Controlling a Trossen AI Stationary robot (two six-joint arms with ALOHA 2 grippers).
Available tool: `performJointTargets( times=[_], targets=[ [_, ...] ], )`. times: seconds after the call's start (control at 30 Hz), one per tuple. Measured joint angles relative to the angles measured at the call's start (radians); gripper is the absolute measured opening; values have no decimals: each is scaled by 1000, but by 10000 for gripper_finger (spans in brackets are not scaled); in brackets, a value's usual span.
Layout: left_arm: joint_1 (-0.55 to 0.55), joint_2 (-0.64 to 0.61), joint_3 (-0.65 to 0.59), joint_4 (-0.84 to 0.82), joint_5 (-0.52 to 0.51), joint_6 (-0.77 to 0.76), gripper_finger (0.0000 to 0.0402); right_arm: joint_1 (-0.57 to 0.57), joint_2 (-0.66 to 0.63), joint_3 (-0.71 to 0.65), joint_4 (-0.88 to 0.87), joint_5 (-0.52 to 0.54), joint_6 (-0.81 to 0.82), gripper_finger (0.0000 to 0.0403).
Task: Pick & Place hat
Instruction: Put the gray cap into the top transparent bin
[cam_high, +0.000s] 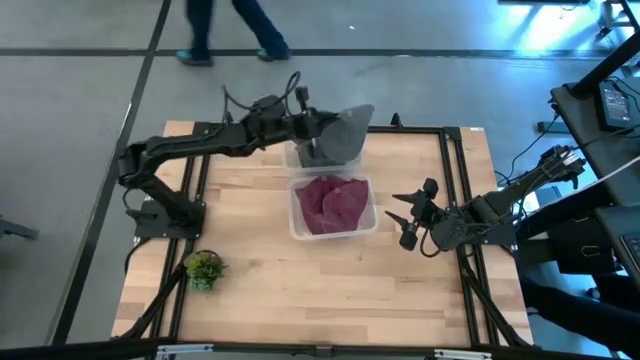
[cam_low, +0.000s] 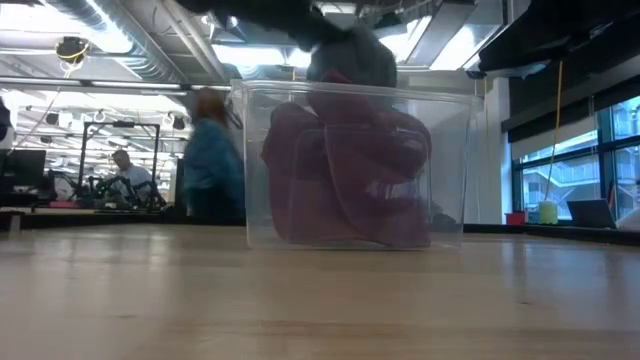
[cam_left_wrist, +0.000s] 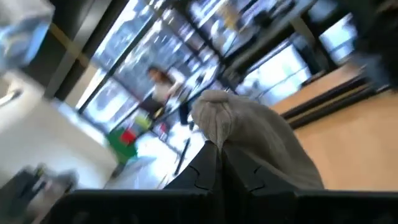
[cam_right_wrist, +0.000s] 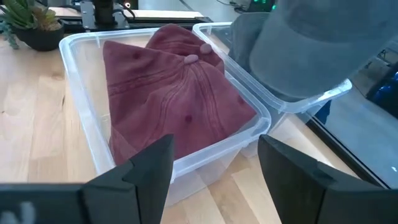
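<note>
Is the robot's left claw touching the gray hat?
Touching. In the left wrist view, the left gripper has its dark fingers pinched shut on a fold of the gray hat, which hangs from them.

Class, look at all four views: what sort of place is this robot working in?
Probably a robotics lab or workshop hall: a wooden table fenced by a metal frame, concrete floor, ceiling ducts, and benches with monitors where a person sits.

I see two hats (cam_high: 335, 203) lying in a bin (cam_high: 297, 228) just left of my right gripper (cam_high: 405, 222); another hat (cam_high: 345, 135) hangs from my left gripper (cam_high: 312, 133) beyond it.
</note>
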Motion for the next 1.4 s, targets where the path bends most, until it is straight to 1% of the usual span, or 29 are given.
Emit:
performJointTargets(
  times=[0.13,0.27,0.33,0.4,0.5,0.6,0.83,0.97,1.1,1.17,1.2,1.4],
  targets=[
    [21,66,0,15,-62,-35,4,0,0,0,-11,10,19,232],
    [18,106,0,-9,-168,-67,3,0,0,0,-44,45,40,232],
    [10,105,0,-38,-212,-99,4,0,0,0,-68,54,52,232],
    [-2,89,0,-97,-255,-156,4,0,0,0,-90,53,65,232],
    [-33,64,0,-142,-325,-252,4,0,0,0,-126,53,94,232],
    [-68,32,0,-151,-381,-328,4,0,0,0,-136,54,101,232],
    [-147,-32,0,-153,-426,-450,4,0,0,0,-137,53,94,232],
    [-191,-32,0,-184,-514,-496,4,0,0,0,-153,52,94,232],
    [-225,-25,0,-226,-577,-555,3,0,0,0,-185,52,93,232],
    [-241,-18,0,-227,-635,-586,3,0,0,0,-205,51,93,232],
    [-247,-16,0,-223,-648,-603,3,0,0,0,-217,51,94,232],
    [-255,17,0,-221,-656,-739,3,0,0,0,-252,49,94,232]
  ],
)
